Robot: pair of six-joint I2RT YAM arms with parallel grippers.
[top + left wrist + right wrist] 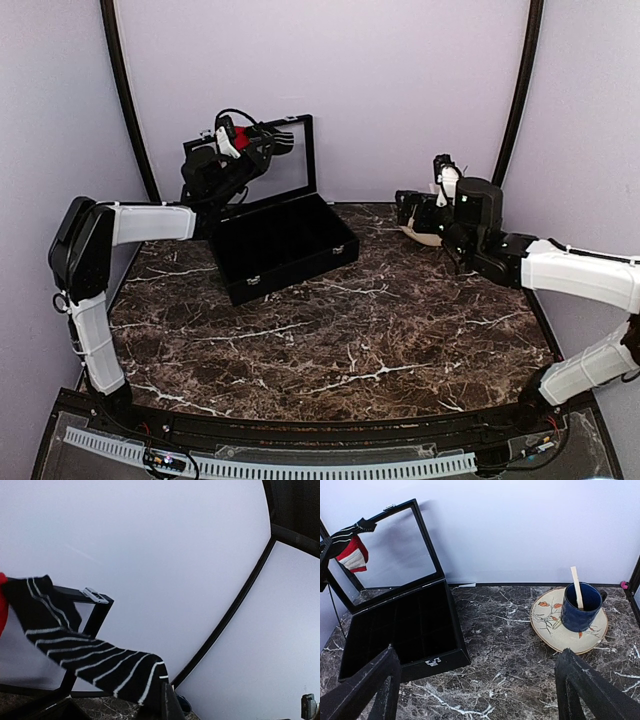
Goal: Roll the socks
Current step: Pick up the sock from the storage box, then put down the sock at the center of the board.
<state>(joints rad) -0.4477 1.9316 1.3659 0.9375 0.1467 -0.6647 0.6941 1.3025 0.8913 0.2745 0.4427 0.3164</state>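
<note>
We count one red sock, and one black striped sock is clamped in our left gripper; right gripper gapes empty. One case, one plate, one mug.

walls: plain lilac — black poles | table: dark marble

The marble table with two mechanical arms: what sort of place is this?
Most likely a robot test booth: a left arm and a right arm are fixed at the edge of the table, plain pale walls close it in, and a black case and a mug on a plate look like props.
</note>
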